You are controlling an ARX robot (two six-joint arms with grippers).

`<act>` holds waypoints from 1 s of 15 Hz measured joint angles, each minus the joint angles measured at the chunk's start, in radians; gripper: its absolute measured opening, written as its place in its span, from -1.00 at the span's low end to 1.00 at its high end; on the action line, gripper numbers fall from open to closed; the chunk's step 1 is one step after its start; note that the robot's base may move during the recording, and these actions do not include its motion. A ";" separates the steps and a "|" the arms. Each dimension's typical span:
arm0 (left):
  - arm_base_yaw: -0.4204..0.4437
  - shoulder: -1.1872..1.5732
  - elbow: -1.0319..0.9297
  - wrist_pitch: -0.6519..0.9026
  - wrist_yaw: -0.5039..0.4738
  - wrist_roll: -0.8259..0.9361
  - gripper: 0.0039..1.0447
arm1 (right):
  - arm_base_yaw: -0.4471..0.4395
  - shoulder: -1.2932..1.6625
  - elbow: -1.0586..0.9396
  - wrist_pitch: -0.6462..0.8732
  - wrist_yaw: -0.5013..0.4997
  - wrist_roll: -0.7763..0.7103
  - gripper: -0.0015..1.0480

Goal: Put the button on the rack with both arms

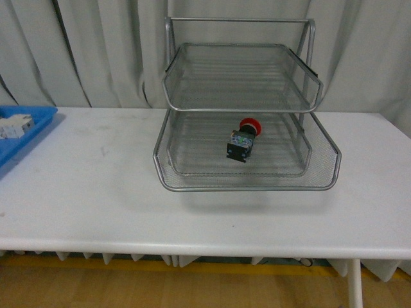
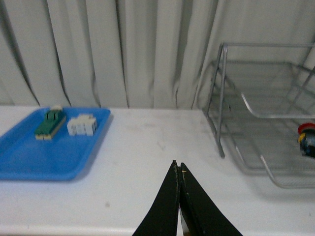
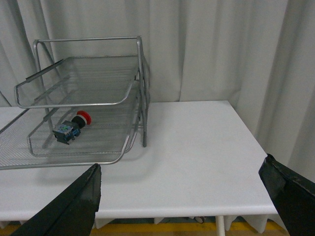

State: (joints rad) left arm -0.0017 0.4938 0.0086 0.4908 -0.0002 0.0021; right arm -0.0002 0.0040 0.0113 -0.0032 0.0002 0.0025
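The button [image 1: 243,139], red cap on a dark body with bluish-green details, lies on its side on a lower tier of the silver wire rack [image 1: 192,83]. It also shows in the right wrist view [image 3: 72,126] and at the edge of the left wrist view [image 2: 306,137]. Neither arm shows in the front view. My left gripper [image 2: 178,168] is shut and empty, above the white table, well clear of the rack [image 2: 256,113]. My right gripper [image 3: 182,182] is open wide and empty, above the table's front edge, away from the rack [image 3: 88,73].
A flat blue tray [image 1: 32,131] sits at the table's left end with a white blocky component [image 1: 14,124]. In the left wrist view the tray [image 2: 29,157] also holds a green-topped cream block [image 2: 49,124]. Grey curtains hang behind the table.
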 joint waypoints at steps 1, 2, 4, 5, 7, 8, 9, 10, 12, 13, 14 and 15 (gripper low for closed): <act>0.000 -0.027 0.000 -0.035 0.000 0.000 -0.97 | 0.000 0.000 0.000 0.000 0.000 0.000 0.87; 0.000 -0.058 0.000 -0.064 0.000 0.000 -0.97 | 0.000 0.000 0.000 0.000 0.000 0.000 0.87; 0.000 -0.116 0.000 -0.105 0.000 0.000 -0.97 | 0.000 0.000 0.000 0.000 0.000 0.000 0.87; 0.000 -0.137 0.000 -0.132 0.000 0.000 -0.97 | 0.000 0.000 0.000 0.000 0.000 0.000 0.87; 0.000 -0.153 0.000 -0.152 0.000 0.000 -0.97 | 0.000 0.000 0.000 0.000 0.000 0.000 0.87; 0.000 -0.161 0.000 -0.161 0.000 0.000 -0.97 | 0.000 0.000 0.000 0.000 0.000 0.000 0.87; 0.000 -0.165 0.000 -0.166 0.000 0.000 -0.97 | 0.000 0.000 0.000 0.000 0.000 0.000 0.87; 0.000 -0.174 0.000 -0.175 0.000 0.000 -0.97 | 0.000 0.000 0.000 0.000 0.000 0.000 0.87; 0.000 -0.206 0.000 -0.200 0.000 0.000 -0.97 | 0.000 0.000 0.000 0.000 0.000 0.000 0.87; 0.000 -0.231 0.000 -0.224 0.000 0.000 -0.97 | 0.000 0.000 0.000 0.000 0.000 0.000 0.87; 0.000 -0.249 0.000 -0.245 0.000 0.000 -0.97 | 0.000 0.000 0.000 0.000 0.000 0.000 0.87; 0.000 -0.265 0.000 -0.264 0.000 0.000 -0.97 | 0.000 0.000 0.000 0.000 0.000 0.000 0.87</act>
State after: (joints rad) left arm -0.0017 0.2287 0.0090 0.2272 -0.0002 0.0021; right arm -0.0002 0.0040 0.0113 -0.0032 0.0006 0.0025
